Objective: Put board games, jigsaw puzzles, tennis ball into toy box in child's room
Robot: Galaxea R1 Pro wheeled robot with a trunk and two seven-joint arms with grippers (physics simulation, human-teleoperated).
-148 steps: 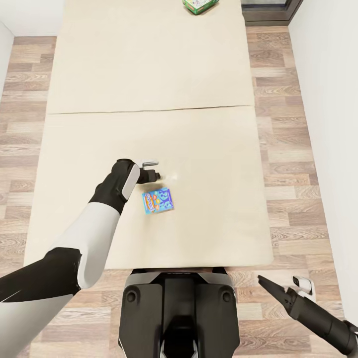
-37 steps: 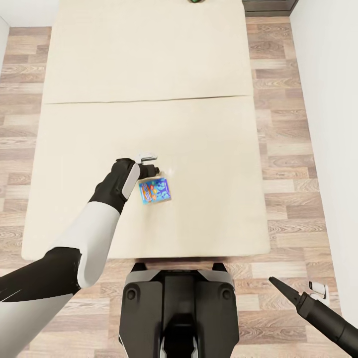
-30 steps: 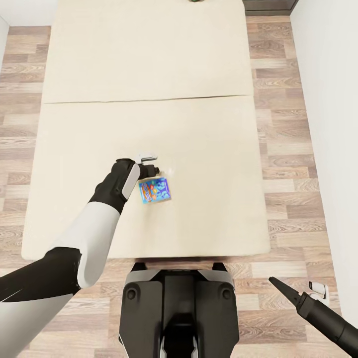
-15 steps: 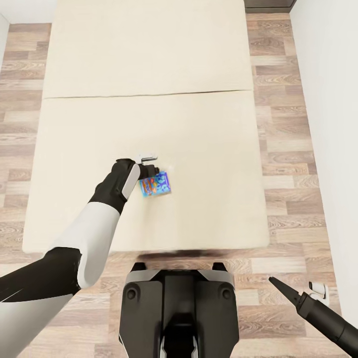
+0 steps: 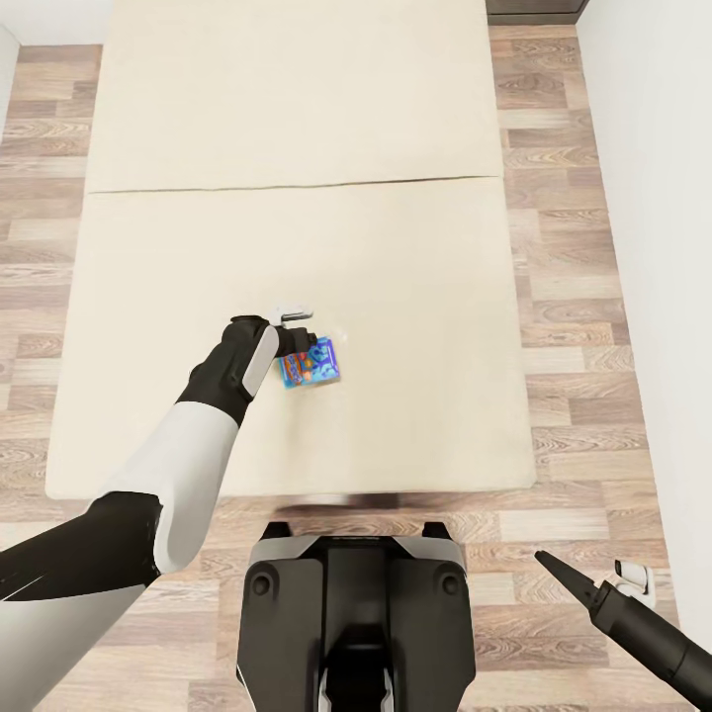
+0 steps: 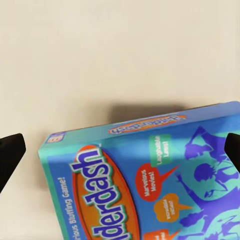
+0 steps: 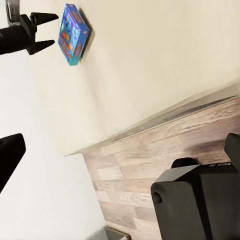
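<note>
Seemingly left claw (image 5: 303, 345) touches board game (image 5: 311, 363).

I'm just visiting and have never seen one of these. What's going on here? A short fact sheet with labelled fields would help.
Place: bedroom with a wood plank floor
Surface: cream bed, thin seam across it
Object: blue board game, box lettered "derdash", lying on the bed
Left gripper: over the bed at the game's edge, fingers open either side of the box in the left wrist view
Right gripper: held low beside the robot's base, above the floor, holding nothing
Contact: cannot tell whether the left gripper touches the box
Stage: game not yet lifted
</note>
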